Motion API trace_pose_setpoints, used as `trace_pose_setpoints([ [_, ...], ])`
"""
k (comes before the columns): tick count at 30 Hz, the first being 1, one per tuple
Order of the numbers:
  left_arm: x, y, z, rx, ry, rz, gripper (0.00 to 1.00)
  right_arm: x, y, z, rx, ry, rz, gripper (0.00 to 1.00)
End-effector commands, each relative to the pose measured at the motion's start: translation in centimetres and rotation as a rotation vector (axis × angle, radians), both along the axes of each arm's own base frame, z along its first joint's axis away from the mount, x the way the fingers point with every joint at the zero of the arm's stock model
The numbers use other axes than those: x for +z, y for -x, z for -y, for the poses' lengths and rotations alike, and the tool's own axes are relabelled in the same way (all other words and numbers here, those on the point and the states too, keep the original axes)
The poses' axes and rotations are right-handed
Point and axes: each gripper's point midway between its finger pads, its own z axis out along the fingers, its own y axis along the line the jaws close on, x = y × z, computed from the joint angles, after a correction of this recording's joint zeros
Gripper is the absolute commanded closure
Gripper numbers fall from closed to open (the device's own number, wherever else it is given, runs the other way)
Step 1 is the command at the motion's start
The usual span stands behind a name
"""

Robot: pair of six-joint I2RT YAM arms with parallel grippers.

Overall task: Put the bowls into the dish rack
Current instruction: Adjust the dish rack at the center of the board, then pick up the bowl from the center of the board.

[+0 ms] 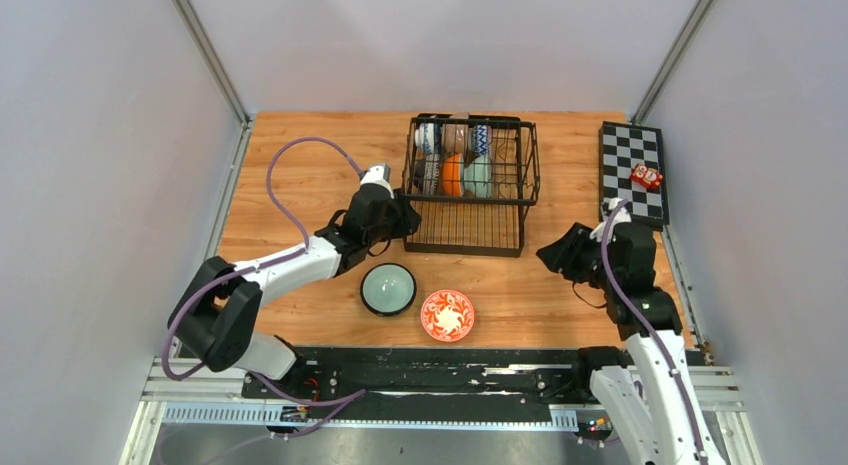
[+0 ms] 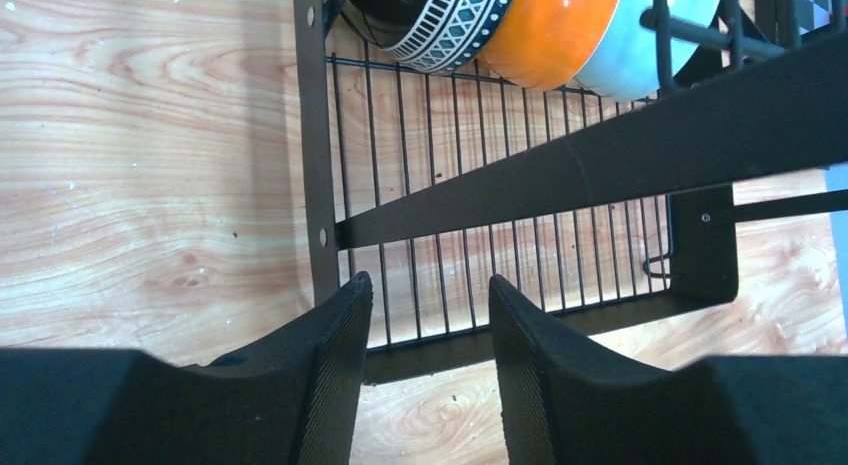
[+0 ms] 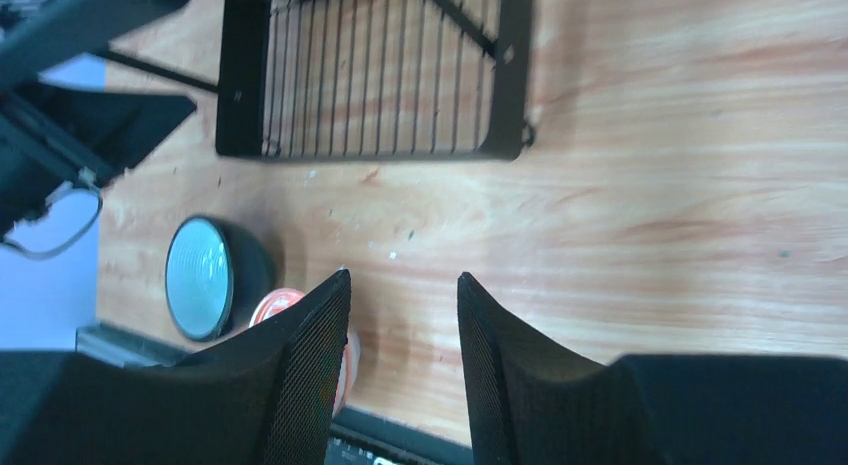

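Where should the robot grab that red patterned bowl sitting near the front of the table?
By its rim, from above: the red bowl sits upright and open, so one finger can go inside, one outside. Its right edge is likely freest; the green bowl crowds its left.

1. The dish rack is being shown in black wire.
2. An orange bowl is being seen between a black-and-white lattice-patterned bowl and a pale blue-green bowl.
3. A dark bowl is being shown with a pale green inside.
4. A red-orange bowl is being shown with white swirling flowers.
5. The checkered board is being shown in black and white squares.
6. The table is being shown in warm wood grain.
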Motion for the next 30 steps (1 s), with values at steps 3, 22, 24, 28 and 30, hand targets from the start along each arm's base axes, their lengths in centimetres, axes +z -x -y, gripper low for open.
trace_pose_setpoints([
  [3,2.9,0.4,-0.6,-0.002,-0.011,0.071,0.45,-2.7,3.7,-3.5,0.15,-0.021,-0.116,0.52],
  [22,4.0,6.0,-6.4,0.024,-0.15,0.027,0.3,-6.2,6.0,-11.6,0.37,0.132,-0.176,0.42],
  [24,3.8,6.7,-6.6,0.007,-0.153,0.018,0.29,-6.5,6.1,-12.2,0.379,0.168,-0.169,0.42],
  [28,3.4,8.4,-6.6,-0.05,-0.147,-0.01,0.29,-7.3,6.4,-13.2,0.411,0.205,-0.181,0.42],
  [30,3.2,9.2,-6.2,-0.087,-0.122,-0.024,0.28,-7.6,6.6,-13.7,0.426,0.213,-0.183,0.42],
])
